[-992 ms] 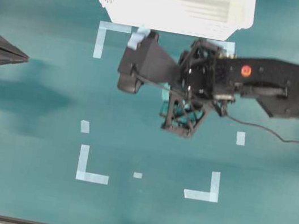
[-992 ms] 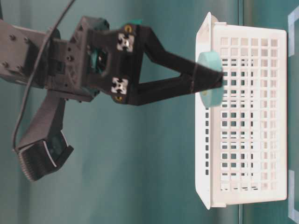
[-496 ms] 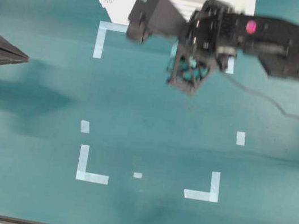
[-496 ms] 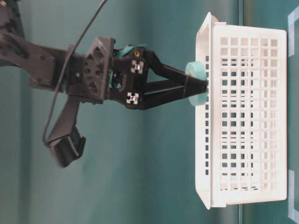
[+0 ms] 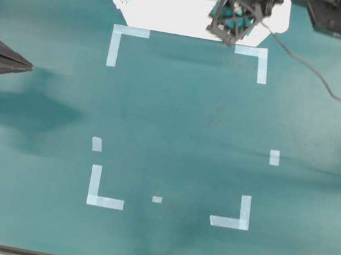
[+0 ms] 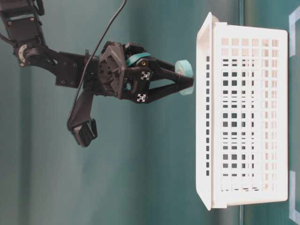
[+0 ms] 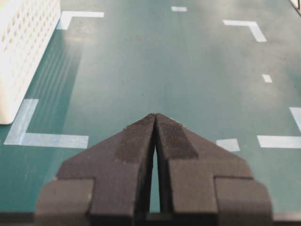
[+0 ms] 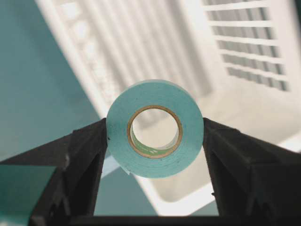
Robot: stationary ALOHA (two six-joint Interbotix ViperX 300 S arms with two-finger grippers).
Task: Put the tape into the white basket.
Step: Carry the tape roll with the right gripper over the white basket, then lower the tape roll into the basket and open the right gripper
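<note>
Above the white basket (image 6: 243, 112), the right gripper (image 8: 155, 129) jaws pinch the tape (image 8: 154, 128), carried but not released; drop remains; left gripper (image 7: 155, 136) jaws pressed together, idle.

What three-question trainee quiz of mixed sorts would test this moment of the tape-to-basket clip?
1. True or false: the left gripper has its jaws pressed together and holds nothing.
2. What does the right gripper hold? A) a tape strip B) the tape C) the basket rim
3. Has the tape been dropped into the white basket yet?

Key
1. True.
2. B: the fingers clamp the roll on both sides.
3. No. It is gripped in the air, with the basket's open interior behind it in the right wrist view.
</note>
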